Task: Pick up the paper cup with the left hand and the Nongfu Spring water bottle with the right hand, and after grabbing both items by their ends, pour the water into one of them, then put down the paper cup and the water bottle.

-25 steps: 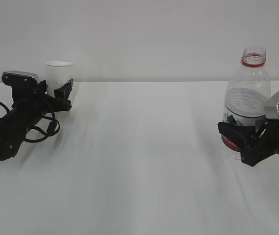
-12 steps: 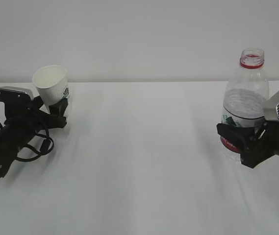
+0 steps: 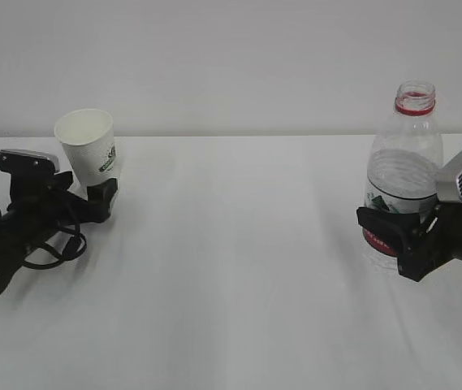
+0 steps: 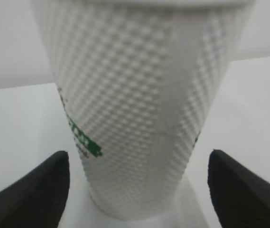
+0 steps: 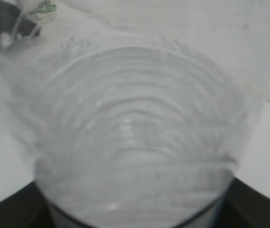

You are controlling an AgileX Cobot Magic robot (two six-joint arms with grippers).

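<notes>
Exterior: paper cup [image 3: 90,152] sits far left on the table [image 3: 231,268], tilted, mouth leaning toward the camera-left, with the left hand [image 3: 92,195] low at its base. From this angle I can't tell whether the cup's base is flat on the table. Nongfu Spring water bottle [image 3: 401,183] stands upright far right, uncapped; the right hand [image 3: 395,236] wraps its lower body at the label, jaws closed on it. Whether it's just off the table or resting on it, can't tell. Left wrist: cup wall [image 4: 139,109] fills the view, both black fingertips [image 4: 35,190] stand spread with a clear gap on each side, so nothing is pinched; cup leans in frame. Right wrist: ribbed bottle wall [image 5: 135,142] right up against the lens, dark finger edges at both lower corners pressed to it, so gripping the bottle; the water [image 5: 135,190] level is not readable here. Judgement: step in hand looks like putting down or re-seating the cup. To do it well: keep the left jaws wide and don't move sideways while the cup is tilted, or a finger will clip it and tip it over. If the cup needs re-grabbing, centre it between the fingers, close low near the base, gently, since the thin paper wall will crush. Keep the bottle vertical meanwhile: open neck, any tilt spills.
</notes>
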